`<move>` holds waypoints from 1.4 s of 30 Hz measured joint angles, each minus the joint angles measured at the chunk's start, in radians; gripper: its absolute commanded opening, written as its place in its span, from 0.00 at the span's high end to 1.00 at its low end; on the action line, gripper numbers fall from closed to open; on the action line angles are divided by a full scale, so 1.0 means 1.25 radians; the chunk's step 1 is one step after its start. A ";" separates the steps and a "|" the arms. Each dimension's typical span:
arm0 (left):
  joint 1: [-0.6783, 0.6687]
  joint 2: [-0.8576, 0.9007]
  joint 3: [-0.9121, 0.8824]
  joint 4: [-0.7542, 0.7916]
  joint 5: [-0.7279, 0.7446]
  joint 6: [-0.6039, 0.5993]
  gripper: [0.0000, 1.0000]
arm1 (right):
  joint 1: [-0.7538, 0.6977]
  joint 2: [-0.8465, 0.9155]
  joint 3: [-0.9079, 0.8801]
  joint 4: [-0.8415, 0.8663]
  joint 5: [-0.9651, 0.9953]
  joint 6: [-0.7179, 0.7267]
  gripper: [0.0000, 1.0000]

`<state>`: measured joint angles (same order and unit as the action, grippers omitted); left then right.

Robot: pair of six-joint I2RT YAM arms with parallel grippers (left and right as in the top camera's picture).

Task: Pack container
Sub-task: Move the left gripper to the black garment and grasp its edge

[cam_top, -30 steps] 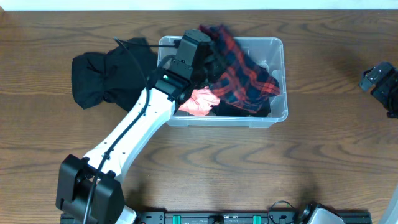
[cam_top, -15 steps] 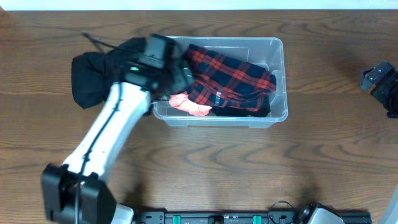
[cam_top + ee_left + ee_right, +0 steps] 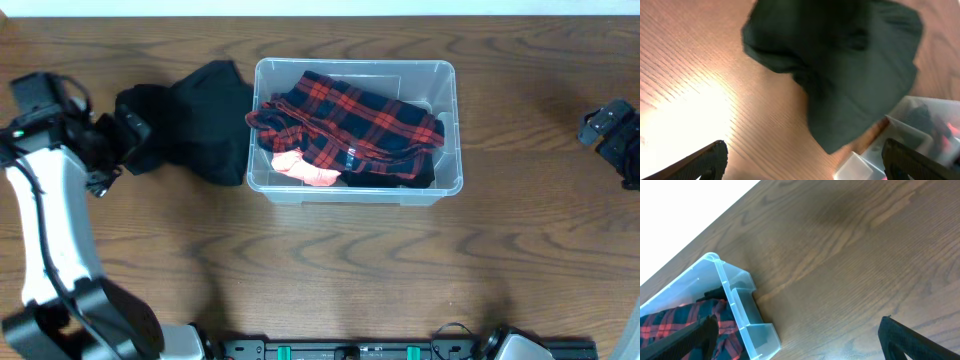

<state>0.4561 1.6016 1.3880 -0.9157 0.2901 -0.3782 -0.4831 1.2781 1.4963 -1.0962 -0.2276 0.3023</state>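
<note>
The clear container (image 3: pixel 457 120) holds a red-and-black plaid garment (image 3: pixel 350 120), a coral-pink cloth (image 3: pixel 312 170) and a black cloth (image 3: pixel 400 178). Left of it lies a black garment (image 3: pixel 190 120) on the brown wood-grain table (image 3: pixel 350 260).

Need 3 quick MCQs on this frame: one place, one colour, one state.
1. Where is the plaid shirt? A in the bin B beside the bin C under the bin
2. Colour of the garment on the table beside the bin? A pink B black C white
3. Left jaws? A shut on the shirt B shut on the garment C open, empty
1 A: it lies inside the bin's walls. 2 B: black heap against the bin's left wall. 3 C: left wrist view shows fingers wide apart, nothing between.
</note>
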 measured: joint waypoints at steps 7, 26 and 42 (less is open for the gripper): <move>0.154 0.152 -0.002 0.077 0.102 0.074 0.02 | 0.000 0.000 0.000 0.000 0.000 0.000 0.01; 0.169 0.381 -0.003 0.286 0.345 0.183 0.14 | 0.000 0.000 0.000 0.000 0.000 0.000 0.01; 0.125 0.381 -0.003 0.343 0.354 0.218 0.22 | 0.000 0.000 0.000 0.000 0.000 0.000 0.01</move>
<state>0.6121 2.0785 1.3842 -0.4866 0.7326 -0.1062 -0.4831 1.2781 1.4963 -1.0962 -0.2276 0.3023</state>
